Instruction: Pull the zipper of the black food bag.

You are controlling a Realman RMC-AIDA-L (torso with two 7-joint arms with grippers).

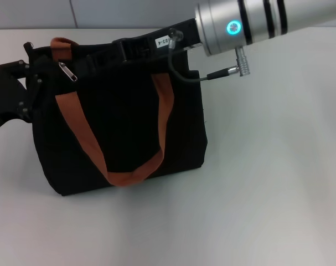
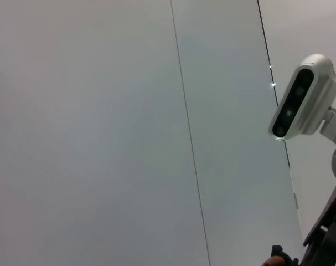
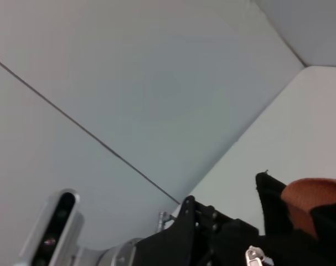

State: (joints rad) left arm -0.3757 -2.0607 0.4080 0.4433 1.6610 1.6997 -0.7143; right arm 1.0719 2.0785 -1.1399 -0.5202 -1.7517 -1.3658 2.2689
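Note:
The black food bag (image 1: pixel 123 127) stands upright on the white table, with its brown-orange handles (image 1: pixel 79 133) hanging down its front. The zipper's silver pull tab (image 1: pixel 67 72) lies on the bag's top edge near its left end; it also shows in the right wrist view (image 3: pixel 253 256). My left gripper (image 1: pixel 30 72) is at the bag's left top corner, just left of the tab, black against black. My right gripper (image 1: pixel 129 47) reaches in from the upper right and rests at the bag's top edge just right of the tab. Both grippers' fingers merge with the black fabric.
The white table (image 1: pixel 267 183) extends to the right of and in front of the bag. A grey wall (image 1: pixel 101 14) runs behind the table. A cable (image 1: pixel 184 75) loops from my right wrist over the bag's right top corner.

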